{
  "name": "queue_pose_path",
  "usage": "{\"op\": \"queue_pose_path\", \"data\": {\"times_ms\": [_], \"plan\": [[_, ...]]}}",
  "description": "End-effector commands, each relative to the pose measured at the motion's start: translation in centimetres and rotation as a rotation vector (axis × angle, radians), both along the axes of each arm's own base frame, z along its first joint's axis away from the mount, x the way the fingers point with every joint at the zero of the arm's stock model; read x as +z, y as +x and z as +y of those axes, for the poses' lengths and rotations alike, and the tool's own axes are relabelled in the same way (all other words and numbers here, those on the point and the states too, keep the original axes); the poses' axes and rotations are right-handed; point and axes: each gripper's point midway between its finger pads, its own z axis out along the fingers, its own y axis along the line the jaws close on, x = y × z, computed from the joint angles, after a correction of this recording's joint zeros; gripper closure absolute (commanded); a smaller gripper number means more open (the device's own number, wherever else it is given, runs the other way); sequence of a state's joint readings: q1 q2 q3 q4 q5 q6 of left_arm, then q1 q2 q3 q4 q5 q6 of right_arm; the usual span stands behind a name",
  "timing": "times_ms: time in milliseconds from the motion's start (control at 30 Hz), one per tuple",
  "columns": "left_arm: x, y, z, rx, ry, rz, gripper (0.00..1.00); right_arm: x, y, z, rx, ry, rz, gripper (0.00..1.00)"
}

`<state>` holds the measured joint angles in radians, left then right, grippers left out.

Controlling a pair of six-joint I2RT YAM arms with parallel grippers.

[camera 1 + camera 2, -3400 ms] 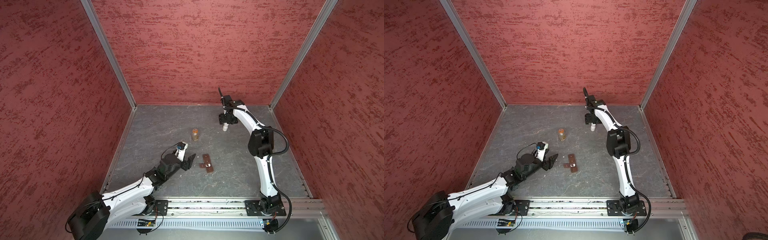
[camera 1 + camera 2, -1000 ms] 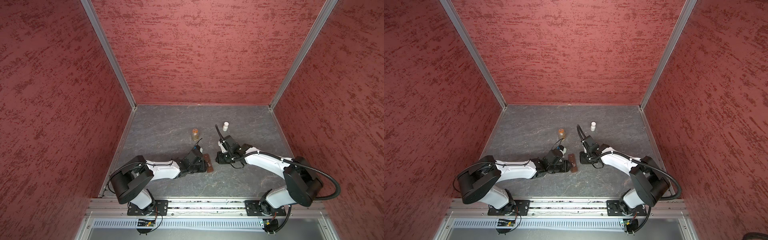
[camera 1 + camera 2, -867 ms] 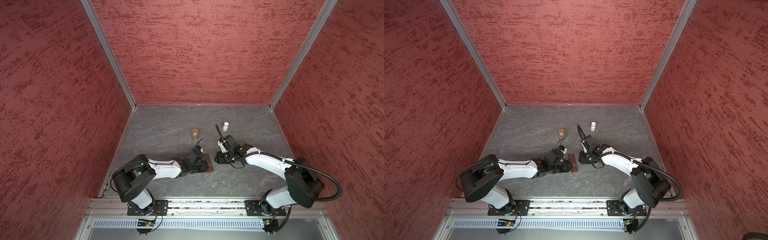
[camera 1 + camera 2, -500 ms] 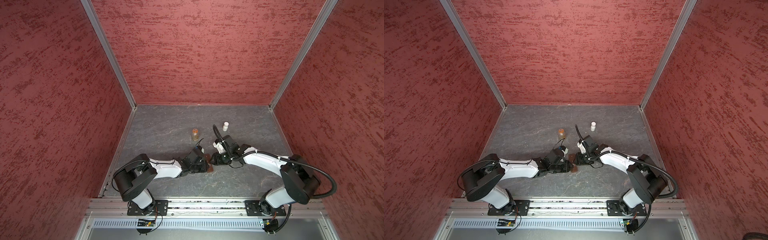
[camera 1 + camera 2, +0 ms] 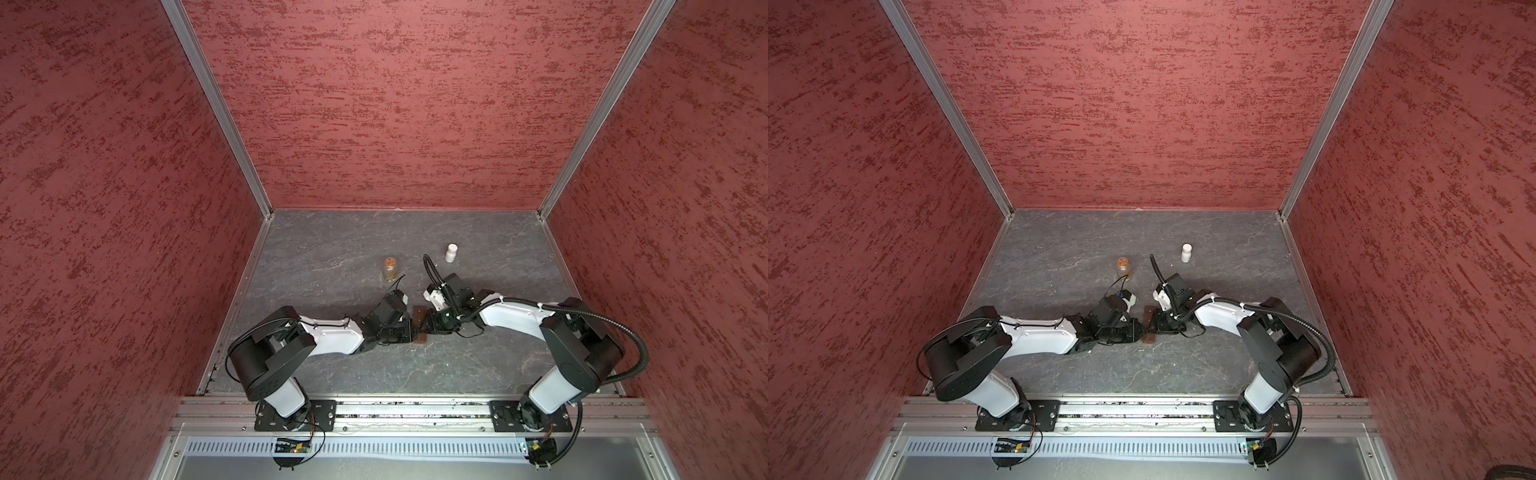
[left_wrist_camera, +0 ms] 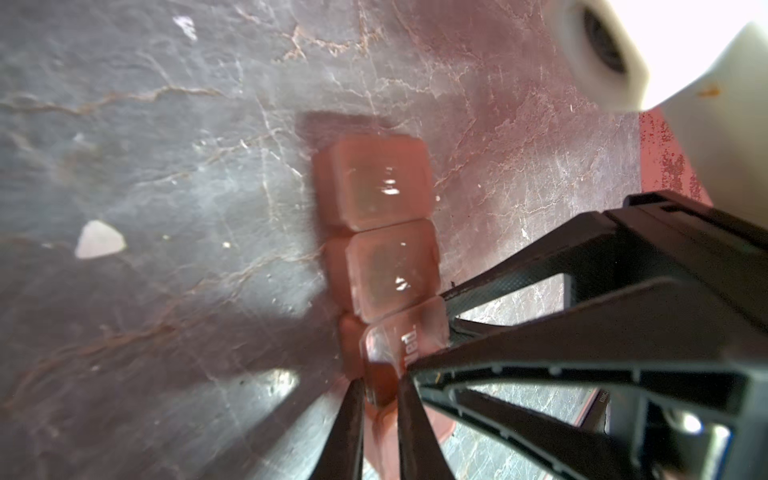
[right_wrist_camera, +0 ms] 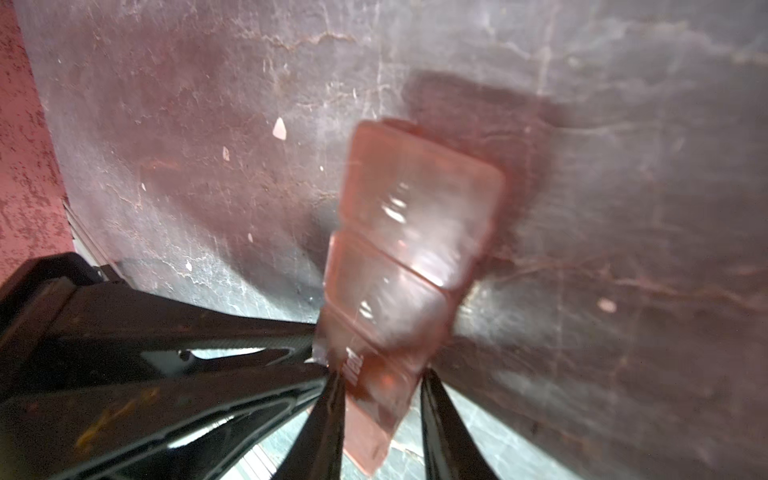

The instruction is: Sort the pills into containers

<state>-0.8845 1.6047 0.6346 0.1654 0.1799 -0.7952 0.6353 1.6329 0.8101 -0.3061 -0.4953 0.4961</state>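
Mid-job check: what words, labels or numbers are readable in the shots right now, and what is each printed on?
"Wed": white print on one lid of the pill organizer, left wrist view; the first letter is partly covered.
"Wed": the same lid in the right wrist view, blurred, so less sure.
Amber bottle and white bottle: any label is too small to read.
No other legible text.
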Motion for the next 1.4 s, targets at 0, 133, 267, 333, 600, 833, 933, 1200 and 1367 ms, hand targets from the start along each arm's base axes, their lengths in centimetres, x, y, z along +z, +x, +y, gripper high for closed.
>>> {"op": "queue_pose_path", "data": {"times_ms": [0,133,267,333,600,833,933,1200,1367], "plan": [[-2.6,-1.0,1.2,-0.005,0.070,0.053,0.84,-0.3,-0.1,0.8,0.014,0.041,-0.002,0.72],[-2.8,-1.1,0.9,-0.015,0.062,0.061,0.86,-0.7,-0.1,0.7,0.003,0.043,0.010,0.77],[-3.4,-1.3,0.7,-0.027,0.060,0.079,0.87,-1.4,-0.4,0.8,0.000,0.047,0.028,0.80],[-3.5,-1.3,0.6,-0.028,0.058,0.082,0.87,-1.6,-0.4,0.8,-0.002,0.047,0.032,0.80],[-3.8,-1.3,0.5,-0.039,0.061,0.092,0.89,-2.2,-0.1,1.0,-0.005,0.047,0.031,0.80],[-4.1,-1.4,0.2,-0.054,0.063,0.102,0.90,-3.5,-0.3,0.5,-0.007,0.020,0.042,0.88],[-3.9,-1.4,0.2,-0.056,0.062,0.098,0.90,-3.2,-0.1,0.1,-0.016,0.001,0.026,0.87],[1.7,0.8,1.7,-0.013,0.055,-0.087,0.72,4.3,4.4,-3.2,-0.164,-0.120,-0.223,0.59],[7.3,3.6,5.7,0.101,0.032,-0.259,0.56,12.6,7.3,-7.1,-0.353,-0.066,-0.437,0.51]]}}
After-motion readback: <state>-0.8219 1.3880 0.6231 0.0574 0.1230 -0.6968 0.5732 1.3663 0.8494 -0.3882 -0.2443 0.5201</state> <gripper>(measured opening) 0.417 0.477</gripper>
